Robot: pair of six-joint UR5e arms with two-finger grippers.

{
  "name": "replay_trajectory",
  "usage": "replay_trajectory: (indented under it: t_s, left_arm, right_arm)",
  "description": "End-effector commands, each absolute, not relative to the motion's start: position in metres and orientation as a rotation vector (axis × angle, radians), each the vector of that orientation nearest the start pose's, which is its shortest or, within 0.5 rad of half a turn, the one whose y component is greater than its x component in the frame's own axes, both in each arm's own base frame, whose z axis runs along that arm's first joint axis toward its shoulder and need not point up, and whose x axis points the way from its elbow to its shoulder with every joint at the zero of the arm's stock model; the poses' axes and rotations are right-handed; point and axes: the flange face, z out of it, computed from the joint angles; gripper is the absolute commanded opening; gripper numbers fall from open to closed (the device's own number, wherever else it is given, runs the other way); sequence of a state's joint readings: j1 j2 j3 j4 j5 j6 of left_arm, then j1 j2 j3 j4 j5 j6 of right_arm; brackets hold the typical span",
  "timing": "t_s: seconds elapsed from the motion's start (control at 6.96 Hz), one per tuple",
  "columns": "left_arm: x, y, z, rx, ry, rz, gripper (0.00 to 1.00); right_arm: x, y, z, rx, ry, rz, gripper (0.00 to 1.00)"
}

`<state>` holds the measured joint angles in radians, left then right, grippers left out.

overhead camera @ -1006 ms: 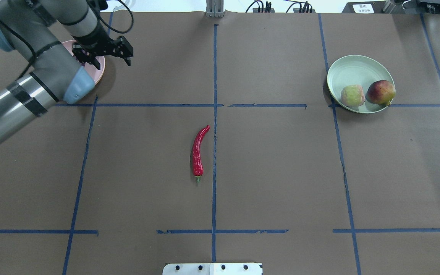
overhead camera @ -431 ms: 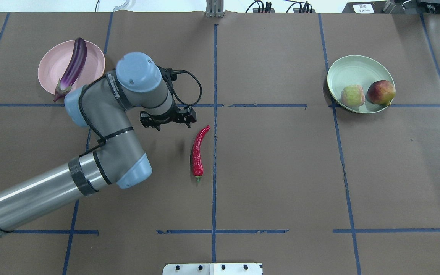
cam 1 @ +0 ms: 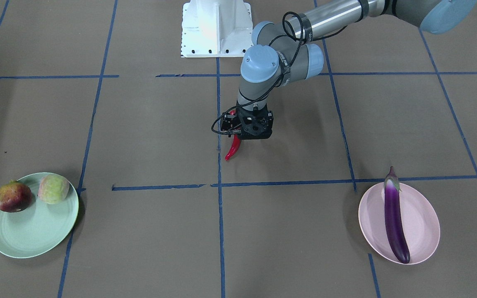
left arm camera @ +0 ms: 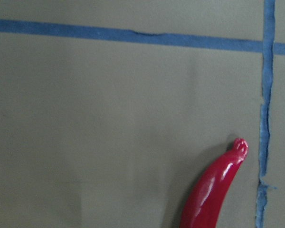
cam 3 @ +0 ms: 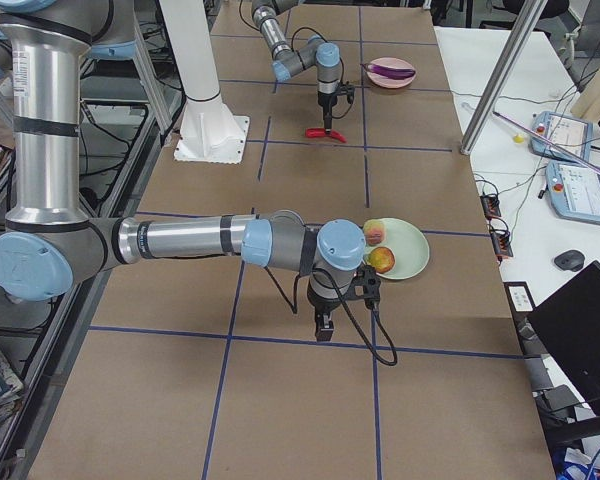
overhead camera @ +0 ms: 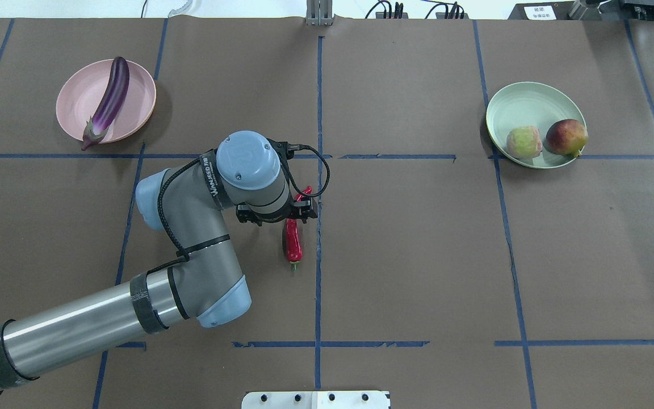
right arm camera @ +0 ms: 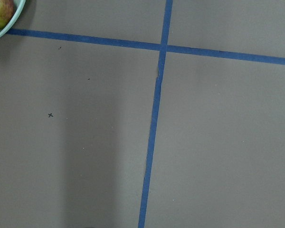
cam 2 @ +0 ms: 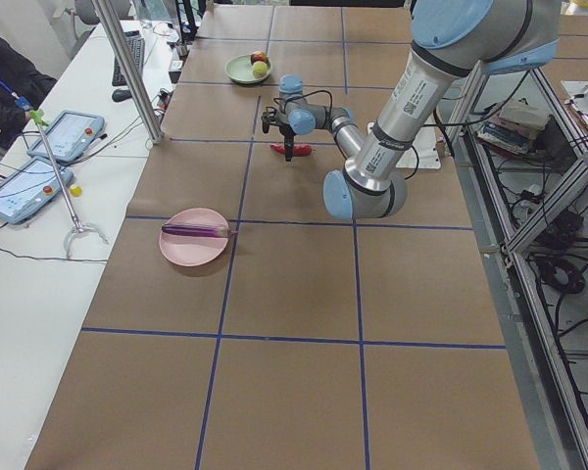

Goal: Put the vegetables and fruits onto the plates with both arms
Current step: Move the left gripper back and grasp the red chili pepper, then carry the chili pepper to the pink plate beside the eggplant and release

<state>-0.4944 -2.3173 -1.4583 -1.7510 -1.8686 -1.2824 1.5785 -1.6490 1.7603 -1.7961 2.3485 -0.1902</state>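
Overhead exterior: chili pepper [overhead camera: 293, 245] lies lengthwise away from robot, stem nearest; left hand [overhead camera: 284, 218] above it; cannot tell its grip.

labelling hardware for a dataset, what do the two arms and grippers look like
Both the left arm and right arm have silver tubes, grey joints, light blue round caps and black bands. Each ends in a black gripper, left gripper, right gripper, with a looping black cable. White left-wrist lettering is unreadable.
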Motion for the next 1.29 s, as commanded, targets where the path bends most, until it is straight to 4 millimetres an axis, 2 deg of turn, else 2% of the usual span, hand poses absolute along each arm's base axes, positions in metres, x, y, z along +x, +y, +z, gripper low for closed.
replay_trajectory:
  t_s: [0.0, 0.14, 0.29, 0.43, 0.57, 0.72, 0.86, 1.01, 1.15]
  left_arm:
    - [0.611, -0.434, 0.231, 0.048, 0.848, -0.065, 0.27]
    - [0.607, -0.433, 0.226, 0.053, 0.859, -0.065, 0.03]
    - [0.599, -0.429, 0.219, 0.052, 0.86, -0.064, 0.0]
    - [0.576, -0.429, 0.205, 0.053, 0.847, -0.071, 0.0]
    - [0.543, -0.456, 0.204, 0.062, 0.83, -0.119, 0.0]
    - [0.503, -0.495, 0.219, 0.04, 0.826, -0.184, 0.0]
    - [0.443, -0.546, 0.261, 0.0, 0.809, -0.235, 0.0]
    - [0.404, -0.593, 0.302, 0.034, 0.752, -0.162, 0.0]
    - [0.368, -0.64, 0.353, 0.045, 0.679, -0.122, 0.0]
  right_arm:
    - [0.067, -0.447, 0.625, -0.032, -0.784, -0.128, 1.0]
    - [0.067, -0.447, 0.625, -0.03, -0.784, -0.129, 1.0]
    - [0.067, -0.447, 0.625, -0.033, -0.784, -0.127, 1.0]
    - [0.067, -0.447, 0.625, -0.031, -0.784, -0.127, 1.0]
    - [0.067, -0.447, 0.625, -0.032, -0.784, -0.128, 1.0]
    - [0.067, -0.447, 0.626, -0.033, -0.784, -0.128, 1.0]
    - [0.066, -0.447, 0.626, -0.035, -0.784, -0.128, 1.0]
    - [0.066, -0.447, 0.626, -0.035, -0.785, -0.129, 1.0]
    - [0.066, -0.447, 0.626, -0.036, -0.786, -0.127, 1.0]
